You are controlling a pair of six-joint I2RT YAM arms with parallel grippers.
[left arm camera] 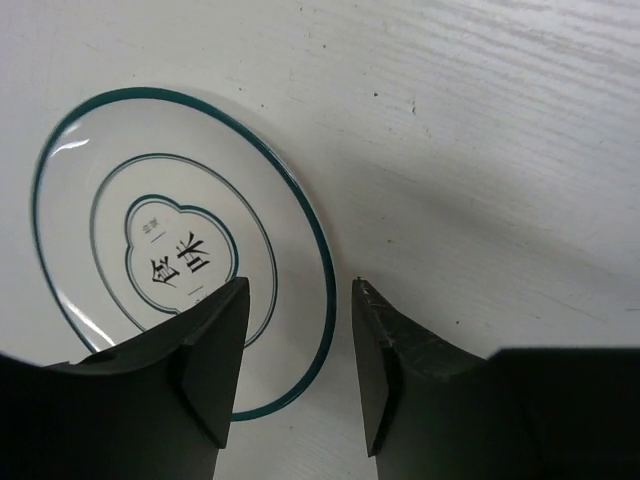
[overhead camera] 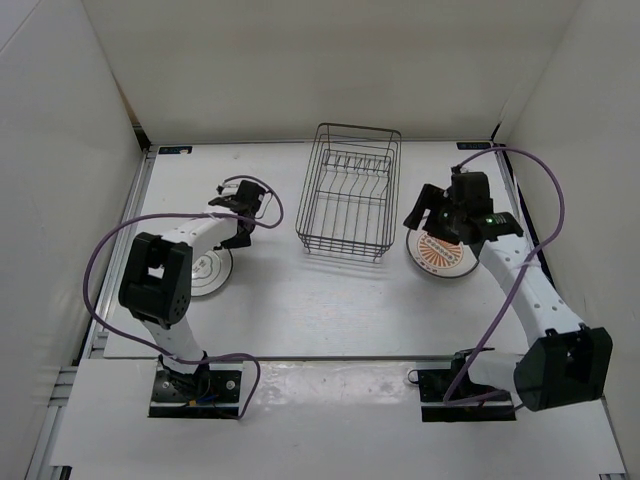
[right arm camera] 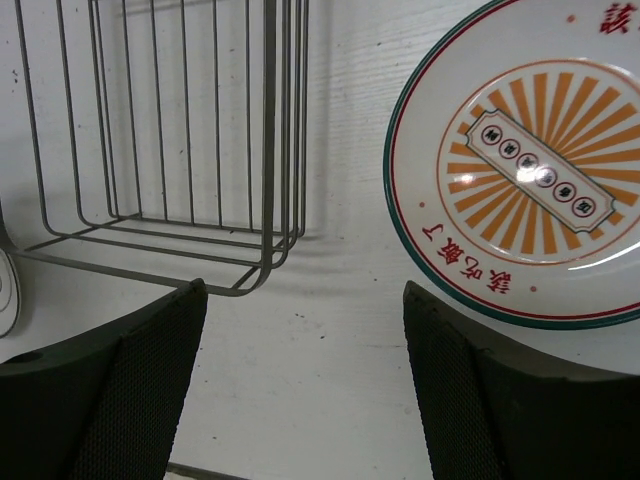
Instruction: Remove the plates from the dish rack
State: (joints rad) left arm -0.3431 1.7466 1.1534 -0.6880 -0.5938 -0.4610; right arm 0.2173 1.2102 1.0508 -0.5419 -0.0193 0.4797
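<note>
This looks like a robotics lab test cell. A plain white bench (overhead camera: 330,310) is boxed in on three sides by bare white panel walls (overhead camera: 330,60), forming a purpose-built enclosure. The left arm (overhead camera: 160,280) and the right arm (overhead camera: 530,290) are bolted on dark base plates (overhead camera: 195,392) at the near edge, with purple cables (overhead camera: 100,260) looping loose along them. Slotted metal framing (overhead camera: 60,400) shows at the lower left corner. A wire dish rack (overhead camera: 350,195) and plates (overhead camera: 440,260) sit on the bare bench
</note>
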